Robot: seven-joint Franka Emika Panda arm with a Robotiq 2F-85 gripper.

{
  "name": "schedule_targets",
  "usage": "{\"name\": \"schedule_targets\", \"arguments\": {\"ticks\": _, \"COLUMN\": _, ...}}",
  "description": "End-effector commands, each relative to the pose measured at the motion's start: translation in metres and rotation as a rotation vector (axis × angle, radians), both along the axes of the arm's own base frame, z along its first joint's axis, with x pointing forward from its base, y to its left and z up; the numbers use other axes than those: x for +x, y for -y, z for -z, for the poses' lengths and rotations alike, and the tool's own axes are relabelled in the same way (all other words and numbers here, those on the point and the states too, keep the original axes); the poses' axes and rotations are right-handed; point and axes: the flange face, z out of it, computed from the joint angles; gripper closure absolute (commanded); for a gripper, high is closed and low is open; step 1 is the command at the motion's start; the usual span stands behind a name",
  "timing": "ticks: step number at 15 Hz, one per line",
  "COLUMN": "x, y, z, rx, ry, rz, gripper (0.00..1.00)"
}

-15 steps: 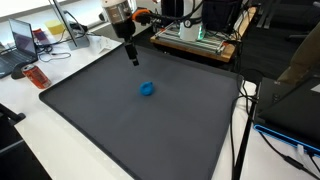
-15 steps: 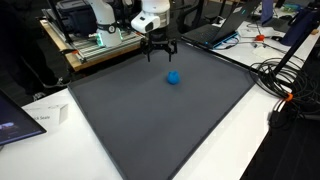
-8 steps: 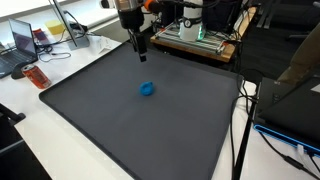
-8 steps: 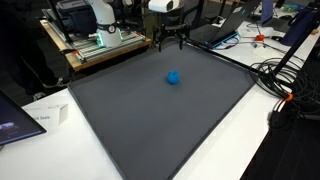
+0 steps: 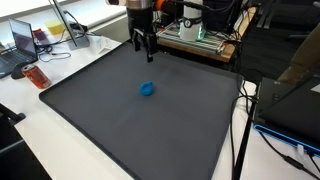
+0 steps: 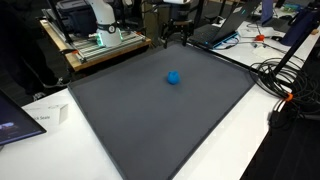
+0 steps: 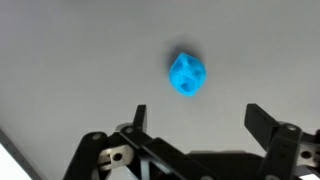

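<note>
Gripper (image 5: 146, 45) hangs raised over the far part of the dark grey mat (image 5: 120, 130), jaws spread wide, nothing between them. Seen also in an exterior view (image 6: 176, 38), close to the mat's back edge. In the wrist view the gripper (image 7: 197, 115) shows both fingers apart with bare mat (image 7: 80, 50) in the gap.

Small blue crumpled lump (image 5: 147, 88) lies alone on the mat, toward the middle, well apart from the gripper and untouched. The same lump shows in an exterior view (image 6: 173, 77). In the wrist view the lump (image 7: 187, 75) sits beyond the fingertips, roughly between their lines, faceted surface catching light.

The mat (image 6: 150, 120) covers most of a white counter (image 6: 250, 140).

Surroundings: open laptop (image 5: 25, 40) off one corner of the mat, an orange-red item (image 5: 36, 76) just beside the mat's edge, a bundle of black cables (image 6: 285, 75) along another side.
</note>
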Motion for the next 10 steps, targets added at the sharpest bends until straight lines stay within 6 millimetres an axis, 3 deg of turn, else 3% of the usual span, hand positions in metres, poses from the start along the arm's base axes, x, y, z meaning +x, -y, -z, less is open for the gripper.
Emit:
{"name": "schedule_targets", "arguments": {"ticks": 1, "x": 0.014, "y": -0.013, "z": 0.000, "rx": -0.109, "ry": -0.064, "rz": -0.121, "gripper": 0.00}}
{"name": "schedule_targets", "arguments": {"ticks": 10, "x": 0.010, "y": -0.079, "z": -0.001, "rx": -0.257, "ry": -0.271, "rz": -0.457, "gripper": 0.00}}
